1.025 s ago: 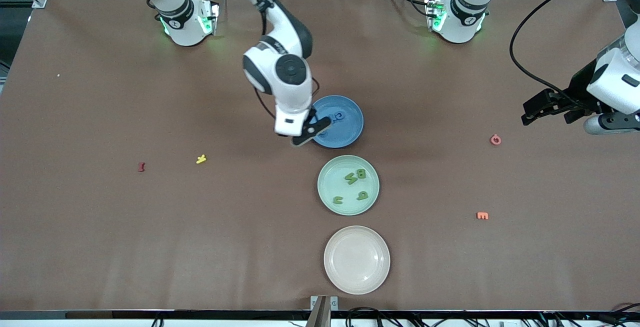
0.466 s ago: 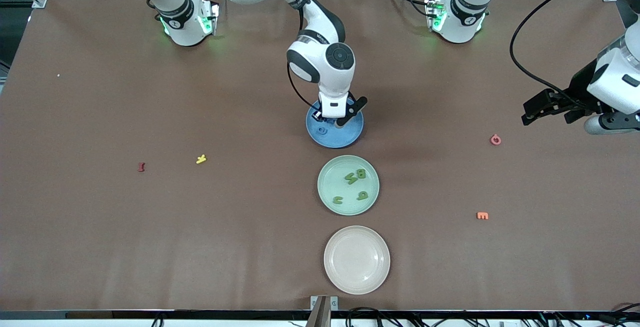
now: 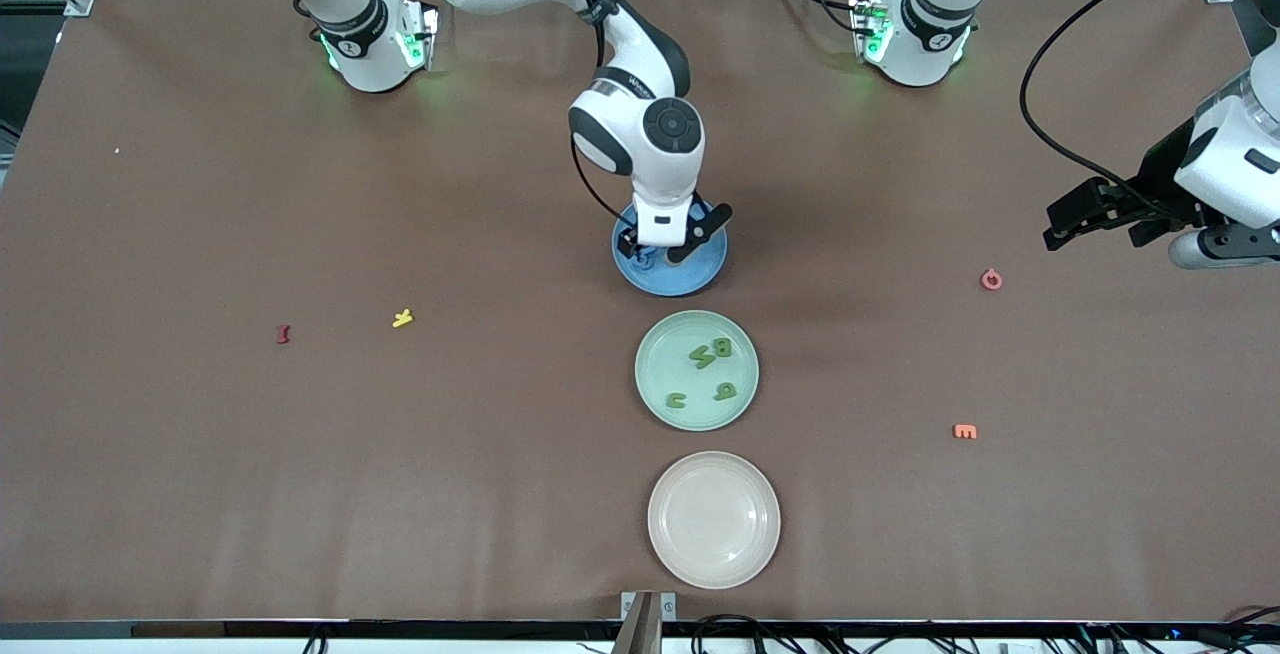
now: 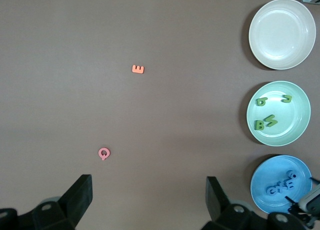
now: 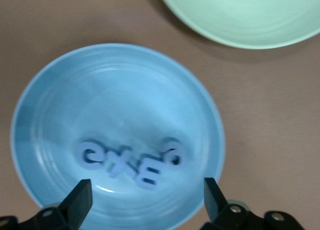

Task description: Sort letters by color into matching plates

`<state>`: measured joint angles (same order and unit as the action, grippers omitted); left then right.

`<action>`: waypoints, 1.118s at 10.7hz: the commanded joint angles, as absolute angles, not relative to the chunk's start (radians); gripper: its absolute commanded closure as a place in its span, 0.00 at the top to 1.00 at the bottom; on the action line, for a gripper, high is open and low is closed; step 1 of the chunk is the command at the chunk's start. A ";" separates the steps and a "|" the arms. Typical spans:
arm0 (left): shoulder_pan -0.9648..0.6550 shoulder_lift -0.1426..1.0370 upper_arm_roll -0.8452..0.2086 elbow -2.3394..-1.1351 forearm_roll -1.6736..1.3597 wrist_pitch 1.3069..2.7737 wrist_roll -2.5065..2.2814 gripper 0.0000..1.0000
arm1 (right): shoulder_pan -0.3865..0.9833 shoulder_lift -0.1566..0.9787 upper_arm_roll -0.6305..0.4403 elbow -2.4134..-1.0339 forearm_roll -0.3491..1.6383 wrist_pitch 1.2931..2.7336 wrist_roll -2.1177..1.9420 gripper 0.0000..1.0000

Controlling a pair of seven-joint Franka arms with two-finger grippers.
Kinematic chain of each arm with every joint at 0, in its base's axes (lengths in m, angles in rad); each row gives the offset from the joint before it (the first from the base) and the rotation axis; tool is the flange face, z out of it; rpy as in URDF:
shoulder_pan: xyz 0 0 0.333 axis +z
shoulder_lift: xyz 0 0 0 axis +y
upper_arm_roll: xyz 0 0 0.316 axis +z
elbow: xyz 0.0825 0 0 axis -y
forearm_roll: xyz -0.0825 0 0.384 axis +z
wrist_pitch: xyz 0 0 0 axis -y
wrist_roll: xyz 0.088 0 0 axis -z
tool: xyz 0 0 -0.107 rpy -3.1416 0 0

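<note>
The blue plate (image 3: 692,277) lies mid-table; in the right wrist view (image 5: 115,90) it holds several blue letters (image 5: 131,162) in a row. My right gripper (image 3: 662,252) hangs open and empty just over this plate (image 5: 147,205) and hides most of the letters in the front view. The mint green plate (image 3: 660,359), nearer the front camera, holds several green letters (image 3: 711,350). My left gripper (image 3: 1100,222) waits open and empty above the table at the left arm's end (image 4: 148,200). The left wrist view also shows the green plate (image 4: 295,115) and the blue plate (image 4: 265,177).
An empty cream plate (image 3: 713,519) lies nearest the front camera. Loose letters lie on the brown table: red (image 3: 283,334) and yellow (image 3: 402,317) toward the right arm's end, pink (image 3: 991,279) and orange (image 3: 965,431) toward the left arm's end.
My right gripper has swung from the blue plate's rim at the right arm's end to over the plate's middle, then come a little lower. The left arm has not moved.
</note>
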<state>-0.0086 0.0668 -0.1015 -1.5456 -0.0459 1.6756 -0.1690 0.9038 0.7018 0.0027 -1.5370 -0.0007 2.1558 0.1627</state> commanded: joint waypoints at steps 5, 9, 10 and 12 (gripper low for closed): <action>-0.009 0.046 -0.110 -1.549 0.030 1.663 -0.143 1.00 | 0.631 0.626 -0.144 -1.502 0.023 2.059 -0.086 1.00; -0.009 0.046 -0.124 -1.549 0.054 1.661 -0.144 1.00 | 0.441 0.579 -0.207 -1.485 0.025 2.057 -0.113 1.00; -0.009 0.046 -0.124 -1.548 0.054 1.660 -0.144 1.00 | 0.405 0.557 -0.215 -1.485 0.025 2.057 -0.115 1.00; -0.009 0.046 -0.124 -1.543 0.054 1.660 -0.144 1.00 | 0.326 0.506 -0.224 -1.485 0.023 2.005 -0.112 1.00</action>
<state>-0.0104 0.0592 -0.1208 -1.5456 0.0299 1.6726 -0.1574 0.3911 0.5756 -0.2231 -1.4747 0.0078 2.0696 -0.1079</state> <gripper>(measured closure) 0.000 0.000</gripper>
